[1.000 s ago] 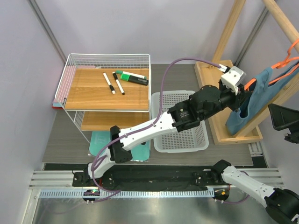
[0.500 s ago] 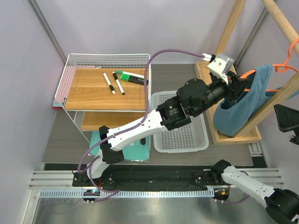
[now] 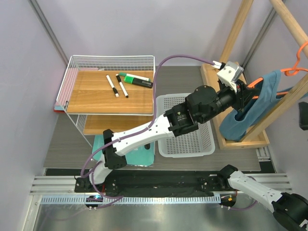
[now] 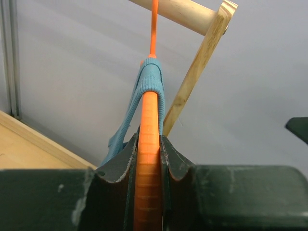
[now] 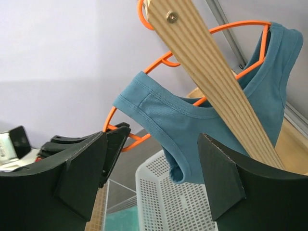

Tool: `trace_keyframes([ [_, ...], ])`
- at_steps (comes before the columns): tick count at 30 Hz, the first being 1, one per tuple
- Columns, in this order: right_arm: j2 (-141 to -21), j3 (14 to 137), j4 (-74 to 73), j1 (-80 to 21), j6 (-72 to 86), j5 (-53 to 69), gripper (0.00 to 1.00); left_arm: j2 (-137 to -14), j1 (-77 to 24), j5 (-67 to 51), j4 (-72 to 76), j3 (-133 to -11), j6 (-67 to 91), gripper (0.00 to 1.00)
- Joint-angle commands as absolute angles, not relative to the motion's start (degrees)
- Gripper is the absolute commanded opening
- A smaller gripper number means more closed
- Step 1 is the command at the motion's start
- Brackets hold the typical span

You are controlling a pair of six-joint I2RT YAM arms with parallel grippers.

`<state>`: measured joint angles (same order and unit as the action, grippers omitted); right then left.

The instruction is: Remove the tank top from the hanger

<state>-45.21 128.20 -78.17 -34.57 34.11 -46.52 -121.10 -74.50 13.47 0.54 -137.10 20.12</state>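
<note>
The orange hanger (image 3: 292, 71) hangs by its hook from the wooden rail of the rack at the right. The teal tank top (image 3: 257, 108) is draped over it and sags toward the rack's base. My left gripper (image 3: 252, 91) is shut on the hanger's left end. In the left wrist view the orange bar (image 4: 150, 115) sits tight between the jaws of that gripper (image 4: 149, 142), and a strap of the tank top (image 4: 144, 84) wraps over the bar just beyond. My right gripper (image 5: 151, 168) is open just short of the tank top (image 5: 192, 120), with nothing in it. It shows only at the edge of the top view (image 3: 304, 115).
A slanted wooden post (image 5: 216, 72) crosses in front of the hanger (image 5: 226, 26). A white perforated basket (image 3: 185, 125) lies below the left arm. At the left, a wire shelf (image 3: 110, 86) holds markers, and a mint mat (image 3: 103, 144) lies beneath it. The rack's wooden base (image 3: 226, 130) is at the right.
My left gripper swung the hanger's end up and left, then back right a little, and the tank top shifted with it. My right gripper moved right, almost out of the top view.
</note>
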Motion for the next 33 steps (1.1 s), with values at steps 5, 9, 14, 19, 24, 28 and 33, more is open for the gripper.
trace_keyframes([
  [5,-56.07,122.52,-74.45,-39.19,33.57,-51.15,0.79,-116.02,-74.27,13.36,1.85,-135.79,19.25,0.00],
  [9,-58.71,123.66,-72.08,-42.97,33.84,-55.45,0.76,-116.02,-74.27,13.36,0.88,-134.74,18.46,0.00],
  [14,-60.91,126.47,-71.45,-46.84,33.84,-55.55,0.70,-115.58,-74.27,13.27,1.23,-132.37,18.37,0.00],
  [19,-58.80,123.59,-72.69,-47.11,36.38,-56.07,0.66,-115.84,-74.27,13.27,0.53,-132.28,18.02,0.00],
  [24,-55.46,119.72,-72.07,-47.37,38.76,-56.16,0.61,-115.05,-74.36,12.75,1.40,-130.52,18.98,0.00],
  [28,-53.97,116.46,-69.09,-47.64,40.34,-55.37,0.57,-114.70,-74.35,12.13,2.02,-129.47,19.51,0.00],
  [33,-53.79,114.79,-68.29,-47.64,42.62,-56.07,0.47,-113.73,-74.27,11.69,2.64,-127.62,19.60,0.00],
])
